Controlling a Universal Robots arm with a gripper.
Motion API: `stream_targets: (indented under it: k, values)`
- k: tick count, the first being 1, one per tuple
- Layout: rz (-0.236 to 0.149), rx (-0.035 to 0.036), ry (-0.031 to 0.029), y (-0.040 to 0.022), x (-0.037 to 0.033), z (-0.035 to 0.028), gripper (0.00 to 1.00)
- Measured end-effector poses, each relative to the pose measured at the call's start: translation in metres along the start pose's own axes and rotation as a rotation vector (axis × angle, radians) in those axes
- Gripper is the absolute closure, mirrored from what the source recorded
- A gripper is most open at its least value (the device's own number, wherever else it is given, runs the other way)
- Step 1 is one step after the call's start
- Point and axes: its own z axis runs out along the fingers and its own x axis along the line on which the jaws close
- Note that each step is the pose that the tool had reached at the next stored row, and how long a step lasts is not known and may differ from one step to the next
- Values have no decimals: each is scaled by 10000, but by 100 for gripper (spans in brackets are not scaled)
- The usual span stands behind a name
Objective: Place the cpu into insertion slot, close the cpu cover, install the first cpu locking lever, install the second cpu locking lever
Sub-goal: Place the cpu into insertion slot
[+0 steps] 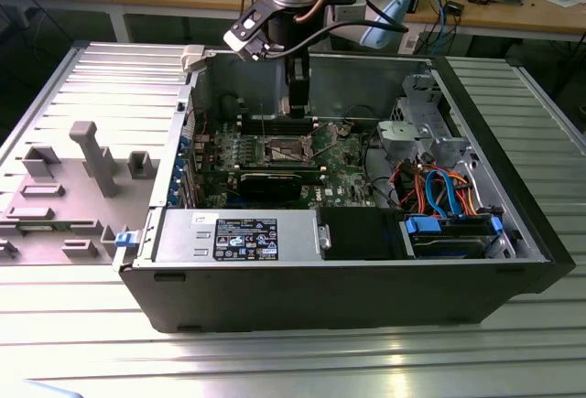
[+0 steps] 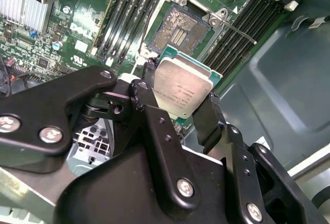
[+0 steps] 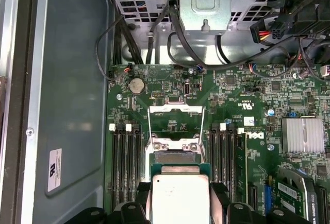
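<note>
In both wrist views my gripper (image 2: 180, 106) is shut on the cpu (image 2: 183, 87), a flat square chip with a dull silver top, clamped by two opposite edges between black fingers (image 2: 147, 98). It hangs above the green motherboard, a little off from the insertion slot (image 2: 180, 31), whose dark pin field lies uncovered. In the first wrist view the cpu (image 3: 179, 201) overlaps the near edge of the insertion slot (image 3: 175, 157), and the cpu cover (image 3: 175, 112) stands swung open beyond it. In the exterior view the gripper (image 1: 295, 110) reaches down into the case over the insertion slot (image 1: 284, 149).
The open computer case (image 1: 513, 233) lies on a ribbed metal table. Memory slots (image 3: 126, 162) flank the socket on both sides. A long black graphics card (image 1: 279, 183), a heatsink (image 3: 302, 134), a drive cage (image 1: 417, 128) and loose cables (image 1: 439, 192) crowd the board. A grey fixture (image 1: 92, 155) stands at the exterior view's left.
</note>
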Motion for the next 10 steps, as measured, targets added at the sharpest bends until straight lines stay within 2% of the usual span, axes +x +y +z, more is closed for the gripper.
stream_targets:
  k: [10]
  values:
    - [2, 9, 16, -2, 0, 19, 46]
